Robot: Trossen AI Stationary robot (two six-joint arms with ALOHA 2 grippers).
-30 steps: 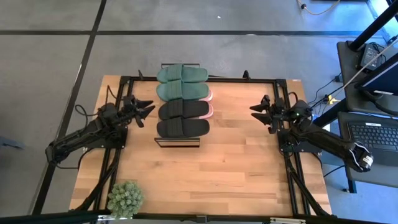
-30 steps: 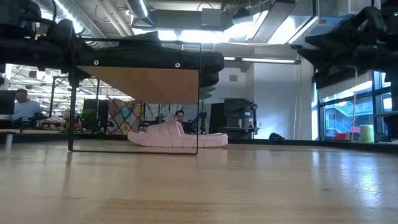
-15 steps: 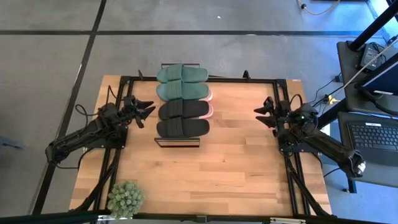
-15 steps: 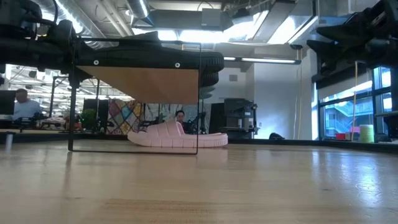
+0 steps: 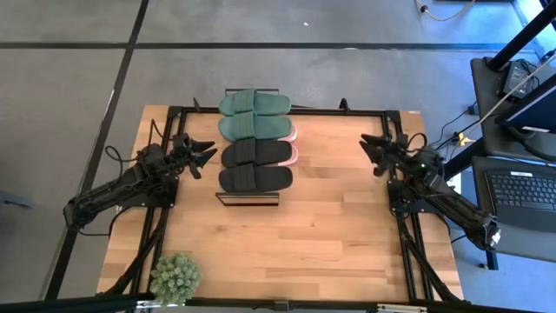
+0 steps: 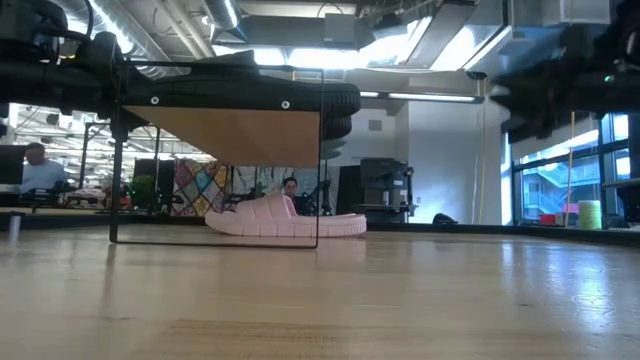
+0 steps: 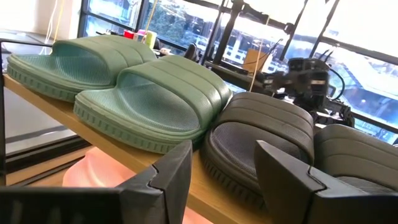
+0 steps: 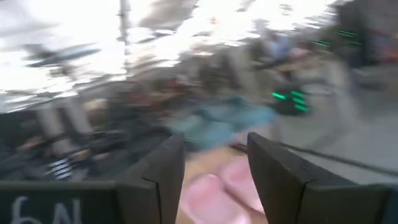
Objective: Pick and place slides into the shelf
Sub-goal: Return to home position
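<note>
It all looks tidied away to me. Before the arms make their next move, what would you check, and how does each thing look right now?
1. Green slides on top of the shelf, side by side: ok.
2. Black slides on the shelf top next to the green pair: ok.
3. Pink slides on the tabletop under the shelf's plank: ok.
4. Left gripper open, holding nothing, beside the shelf and not touching it: ok.
5. Right gripper open, holding nothing, well clear of the shelf: ok.
6. Potted plant upright at a table corner, away from both arms: ok.
</note>
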